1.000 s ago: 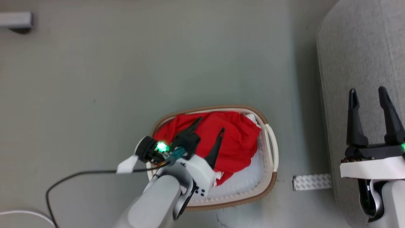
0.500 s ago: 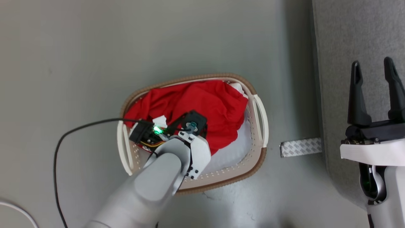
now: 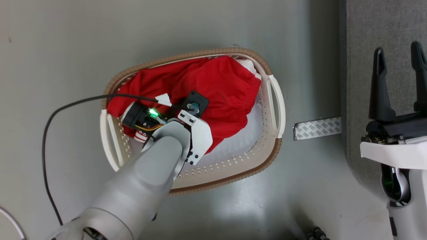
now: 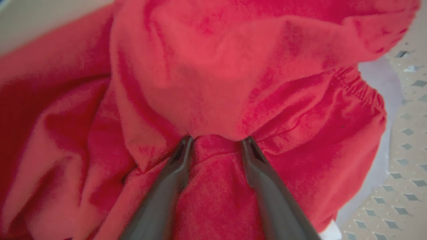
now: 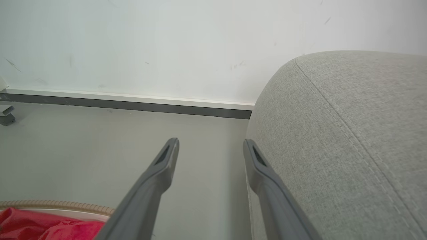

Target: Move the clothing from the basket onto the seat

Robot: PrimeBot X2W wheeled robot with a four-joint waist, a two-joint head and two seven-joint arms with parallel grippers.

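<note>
Our left gripper (image 4: 216,140), above the pile a second ago, now sinks its jaws, just starting to narrow, into the red clothing (image 3: 220,80) still in the basket (image 3: 230,170), so the grasp seems begun, while the jaws of our right gripper (image 3: 397,50) stand wide beside the seat (image 3: 383,33).

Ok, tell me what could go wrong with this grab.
1. The left gripper is pressed into the clothing with jaws apart; closing may pinch only a thin fold that slips.
2. The white padding under it might lift too.
3. The black cable crosses the basket rim and could snag.
</note>
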